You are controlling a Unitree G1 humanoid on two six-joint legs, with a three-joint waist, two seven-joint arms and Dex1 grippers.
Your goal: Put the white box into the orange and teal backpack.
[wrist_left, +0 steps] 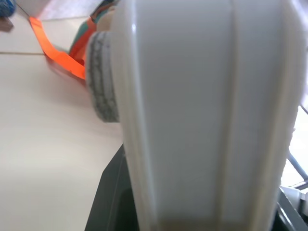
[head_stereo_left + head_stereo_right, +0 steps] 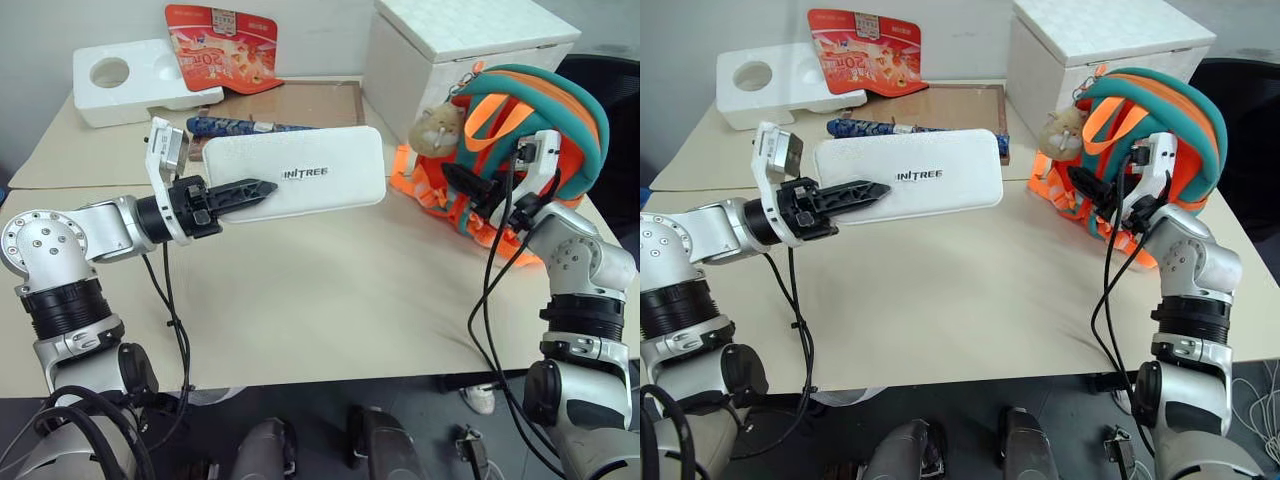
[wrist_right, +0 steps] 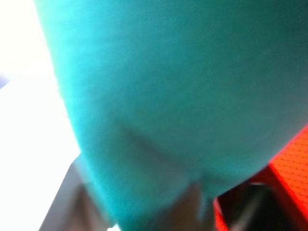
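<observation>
My left gripper (image 2: 255,188) is shut on the left end of the white box (image 2: 310,170), holding it above the table with its dark lettering facing me. In the left wrist view the white box (image 1: 207,115) rises close between the fingers. The orange and teal backpack (image 2: 540,110) stands at the right of the table, a tan hamster charm (image 2: 437,128) hanging on its front. My right gripper (image 2: 465,190) is pressed against the backpack's front. Teal fabric (image 3: 183,96) runs down between its fingers, and it is closing on the backpack's teal edge.
A large white textured box (image 2: 450,50) stands behind the backpack. At the back left lie a styrofoam block (image 2: 130,80) with round holes and a red package (image 2: 220,45). A blue patterned packet (image 2: 235,126) and a brown board (image 2: 300,100) lie behind the held box. The table (image 2: 330,290) is bare in front.
</observation>
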